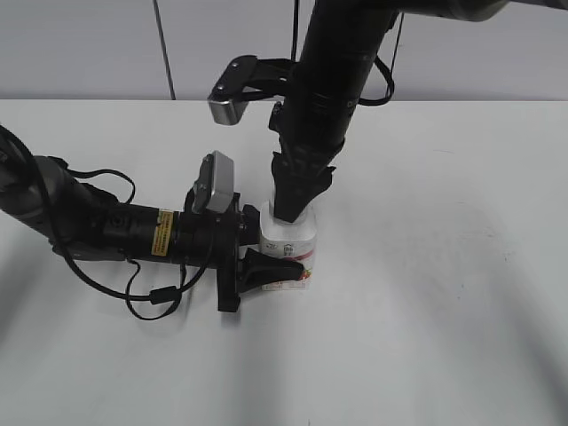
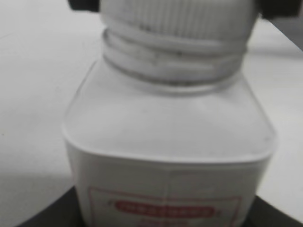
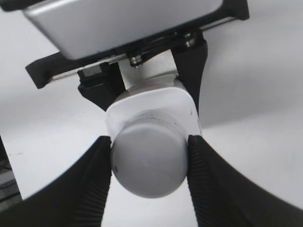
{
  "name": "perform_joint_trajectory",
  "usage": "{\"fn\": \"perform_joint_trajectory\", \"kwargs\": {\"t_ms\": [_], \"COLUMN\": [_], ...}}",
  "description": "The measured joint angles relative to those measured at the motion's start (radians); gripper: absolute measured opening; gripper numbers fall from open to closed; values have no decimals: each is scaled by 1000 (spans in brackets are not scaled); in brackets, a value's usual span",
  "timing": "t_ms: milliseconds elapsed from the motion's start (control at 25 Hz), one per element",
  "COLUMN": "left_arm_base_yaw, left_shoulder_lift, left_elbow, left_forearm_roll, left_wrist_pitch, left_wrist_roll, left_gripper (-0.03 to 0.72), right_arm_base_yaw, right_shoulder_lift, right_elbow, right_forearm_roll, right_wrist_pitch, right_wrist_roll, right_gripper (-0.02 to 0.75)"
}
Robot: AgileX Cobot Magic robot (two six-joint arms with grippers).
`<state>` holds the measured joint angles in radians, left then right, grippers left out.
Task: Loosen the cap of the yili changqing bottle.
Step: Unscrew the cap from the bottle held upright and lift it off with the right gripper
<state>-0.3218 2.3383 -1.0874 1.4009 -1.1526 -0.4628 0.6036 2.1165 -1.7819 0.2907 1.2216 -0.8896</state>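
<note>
The yili changqing bottle [image 1: 297, 250] is a squat white bottle with a red-banded label, standing upright on the white table. It fills the left wrist view [image 2: 165, 137]. My left gripper [image 1: 266, 253] comes in from the left and is shut on the bottle's body. The white ribbed cap [image 3: 149, 161] sits on the neck, also showing in the left wrist view [image 2: 180, 19]. My right gripper [image 3: 149, 158] comes down from above and is shut on the cap, one finger on each side. In the exterior view the right gripper [image 1: 295, 209] hides the cap.
The white table [image 1: 444, 266] spreads all around the bottle. A pale wall [image 1: 89, 44] runs along the back. The left arm's cables [image 1: 151, 297] lie on the table at the left.
</note>
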Motion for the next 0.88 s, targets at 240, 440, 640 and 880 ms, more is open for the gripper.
{"fn": "perform_joint_trajectory", "kwargs": {"t_ms": [240, 440, 640, 880], "left_arm_base_yaw": [0, 0, 0, 0], "left_shoulder_lift": [0, 0, 0, 0], "left_elbow": [-2, -3, -3, -3], "left_forearm_roll": [7, 10, 10, 12], "left_wrist_pitch": [0, 0, 0, 0], "left_wrist_roll": [0, 0, 0, 3], "left_gripper": [364, 363, 363, 363], "right_arm_base_yaw": [0, 0, 0, 1], "right_shoulder_lift": [0, 0, 0, 0], "right_elbow": [-1, -1, -1, -1], "right_forearm_roll": [-3, -5, -5, -6], "right_wrist_pitch": [4, 6, 7, 9], "right_wrist_roll": [-157, -193, -226, -349], "right_gripper": [389, 388, 388, 388]}}
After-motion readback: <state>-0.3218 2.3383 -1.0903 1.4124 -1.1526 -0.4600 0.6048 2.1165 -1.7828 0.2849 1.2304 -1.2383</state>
